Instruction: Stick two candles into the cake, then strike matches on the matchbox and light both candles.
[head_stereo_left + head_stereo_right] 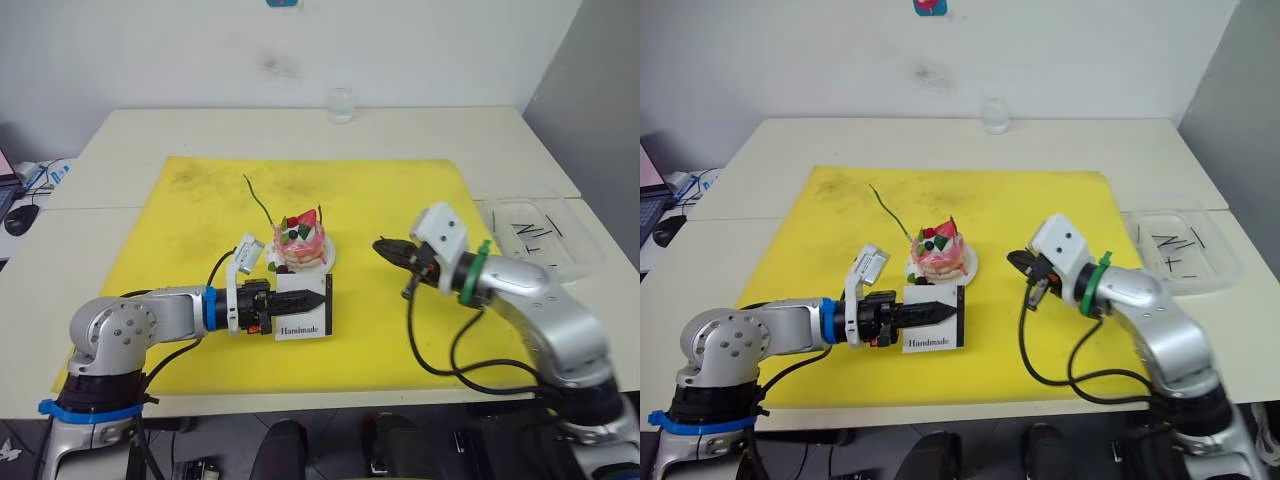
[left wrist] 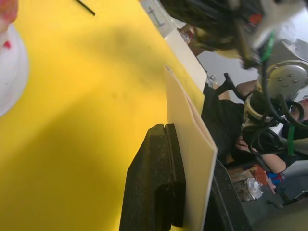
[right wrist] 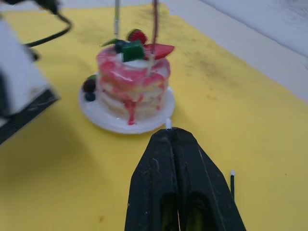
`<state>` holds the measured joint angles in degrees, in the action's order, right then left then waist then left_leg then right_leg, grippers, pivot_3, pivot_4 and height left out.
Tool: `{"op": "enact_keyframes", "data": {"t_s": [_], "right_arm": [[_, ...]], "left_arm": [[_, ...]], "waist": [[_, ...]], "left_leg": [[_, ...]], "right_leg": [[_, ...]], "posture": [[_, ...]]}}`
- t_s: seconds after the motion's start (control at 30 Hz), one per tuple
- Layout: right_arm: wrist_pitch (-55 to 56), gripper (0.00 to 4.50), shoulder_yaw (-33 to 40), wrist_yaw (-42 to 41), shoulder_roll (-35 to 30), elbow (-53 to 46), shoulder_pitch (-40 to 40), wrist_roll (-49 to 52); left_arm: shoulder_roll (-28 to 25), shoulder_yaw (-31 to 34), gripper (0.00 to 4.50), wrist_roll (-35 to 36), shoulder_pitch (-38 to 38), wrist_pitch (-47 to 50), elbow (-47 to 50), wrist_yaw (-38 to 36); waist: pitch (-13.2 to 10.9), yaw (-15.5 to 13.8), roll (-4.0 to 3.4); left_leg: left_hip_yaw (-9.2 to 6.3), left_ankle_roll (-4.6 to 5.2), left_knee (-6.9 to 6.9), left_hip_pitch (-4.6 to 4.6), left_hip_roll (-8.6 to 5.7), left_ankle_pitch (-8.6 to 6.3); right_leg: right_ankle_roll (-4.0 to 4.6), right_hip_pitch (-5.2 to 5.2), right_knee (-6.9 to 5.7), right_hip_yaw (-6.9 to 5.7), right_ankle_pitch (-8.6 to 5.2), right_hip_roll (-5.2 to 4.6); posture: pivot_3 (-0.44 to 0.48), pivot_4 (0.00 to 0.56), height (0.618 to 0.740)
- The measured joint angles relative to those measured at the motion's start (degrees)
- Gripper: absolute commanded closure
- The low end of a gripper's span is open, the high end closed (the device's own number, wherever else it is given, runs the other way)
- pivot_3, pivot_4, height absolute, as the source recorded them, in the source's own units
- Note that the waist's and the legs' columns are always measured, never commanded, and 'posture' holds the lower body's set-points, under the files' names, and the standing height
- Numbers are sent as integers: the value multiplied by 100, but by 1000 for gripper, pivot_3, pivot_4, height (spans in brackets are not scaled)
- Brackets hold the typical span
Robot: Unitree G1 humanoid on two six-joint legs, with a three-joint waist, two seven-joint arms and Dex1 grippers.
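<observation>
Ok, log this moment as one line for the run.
left gripper: shut on matchbox | right gripper: shut on match | candles: both in cake, unlit

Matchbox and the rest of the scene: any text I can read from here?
"Handmade": black print on the white matchbox, held in the left pincer.
Wall sticker at the top edge: cut off, unreadable.
No other text is visible.

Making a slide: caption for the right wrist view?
Right gripper shut on a match, facing the cake with both candles standing in it.
</observation>
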<state>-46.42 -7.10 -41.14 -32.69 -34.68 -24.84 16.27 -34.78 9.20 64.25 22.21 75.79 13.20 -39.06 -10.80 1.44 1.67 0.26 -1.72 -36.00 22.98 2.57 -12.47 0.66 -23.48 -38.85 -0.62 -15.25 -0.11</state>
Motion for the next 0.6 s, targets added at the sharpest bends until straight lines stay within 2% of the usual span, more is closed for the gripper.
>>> {"op": "enact_keyframes", "data": {"t_s": [0.2,0.6], "right_arm": [[-415,4464,-158,-350,-431,-494,-180,483],[-319,4464,-929,-213,-416,-499,-518,298]], "left_arm": [[179,-124,4500,0,370,40,-115,87],[190,-235,4500,-22,439,32,-181,108]], "waist": [[-3,38,4],[-6,23,10]], "left_leg": [[0,0,1,-5,-2,0],[-2,0,0,0,1,0]], "right_leg": [[1,-1,-5,-5,0,17],[0,-1,0,3,0,6]], "posture": [[0,150,740],[0,150,740]]}}
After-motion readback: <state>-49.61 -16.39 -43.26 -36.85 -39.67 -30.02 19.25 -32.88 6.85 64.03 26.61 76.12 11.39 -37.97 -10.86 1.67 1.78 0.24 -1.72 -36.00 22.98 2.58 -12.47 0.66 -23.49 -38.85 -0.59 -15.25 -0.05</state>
